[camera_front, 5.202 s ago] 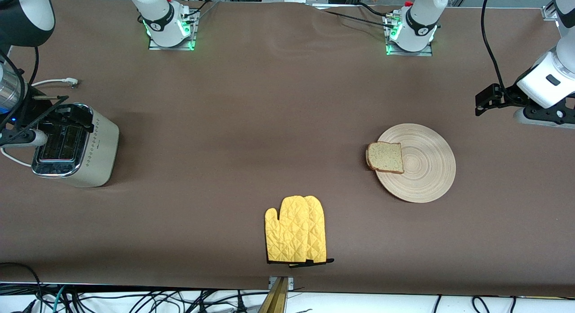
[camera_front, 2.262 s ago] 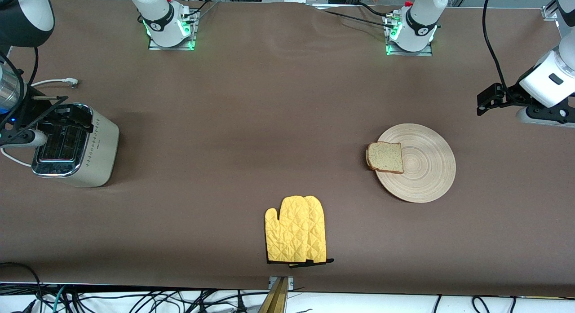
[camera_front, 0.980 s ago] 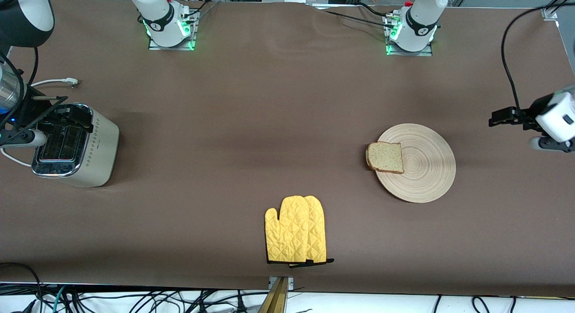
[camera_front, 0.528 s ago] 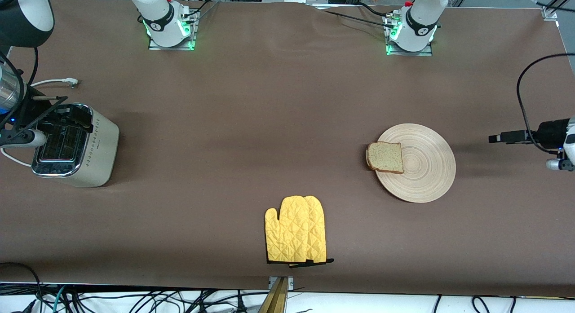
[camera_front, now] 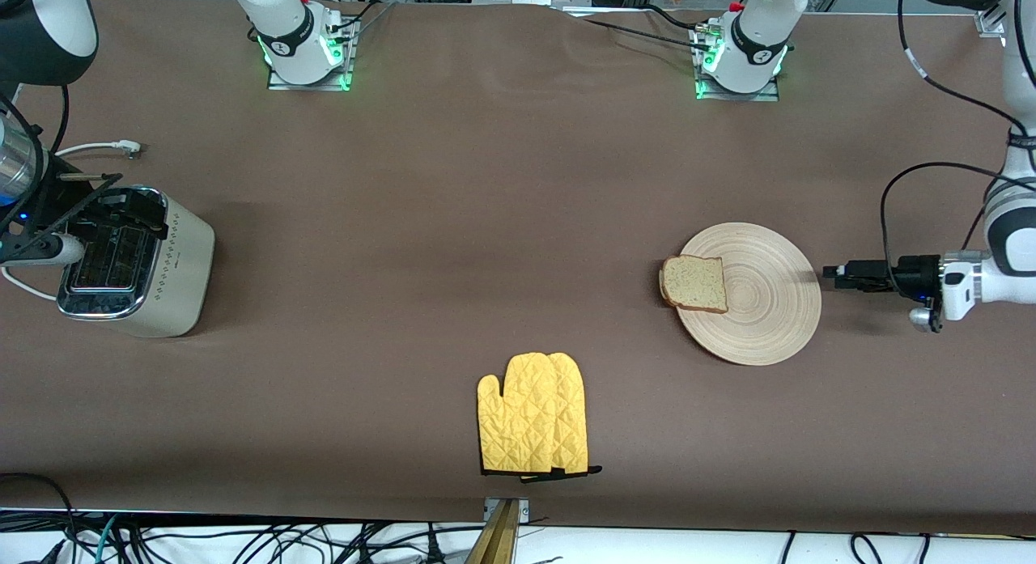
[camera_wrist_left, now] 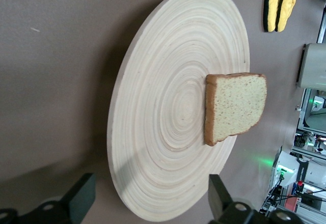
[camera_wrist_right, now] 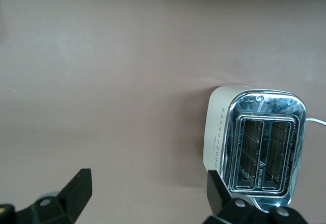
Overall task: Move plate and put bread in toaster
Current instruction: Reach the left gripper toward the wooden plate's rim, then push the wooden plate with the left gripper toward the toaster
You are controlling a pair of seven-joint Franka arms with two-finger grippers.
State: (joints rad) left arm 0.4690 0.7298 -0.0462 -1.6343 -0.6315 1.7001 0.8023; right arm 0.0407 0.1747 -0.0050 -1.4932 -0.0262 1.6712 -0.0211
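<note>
Brown table (camera_front: pixel 502 224), covered edge to edge in cloth, with both arm bases along the edge farthest from the front camera.

Toaster (camera_front: pixel 133 260) at the right arm's end of the table, upright, chrome top up, 2 dark slots showing, nothing in them in the right wrist view (camera_wrist_right: pixel 260 150). Right gripper (camera_front: pixel 101 204) hanging over the toaster, fingers (camera_wrist_right: pixel 76 188) spread wide, nothing between them; right arm waiting there.

Plate (camera_front: pixel 765 305) toward the left arm's end, flat on the cloth, ringed grooves plain in the left wrist view (camera_wrist_left: pixel 163 112).

Mitt (camera_front: pixel 534 414), yellow and quilted, flat near the table edge closest to the front camera, well apart from plate and toaster.

Bread (camera_front: pixel 694 283), 1 slice, lying on the plate at the rim that faces the toaster's end, crust overhanging that rim a little; seen likewise in the left wrist view (camera_wrist_left: pixel 234 107).

Left gripper (camera_front: pixel 838 274) low and slanting down just beside the plate's rim on the side toward the left arm's end, pointing straight at the plate. Left forearm stretched out horizontally from that end of the table, wrist bent down from an upright link above. Fingers (camera_wrist_left: pixel 81 198) set wide, 1 to each side of the near rim in the left wrist view, holding nothing; contact with the plate not clear.
</note>
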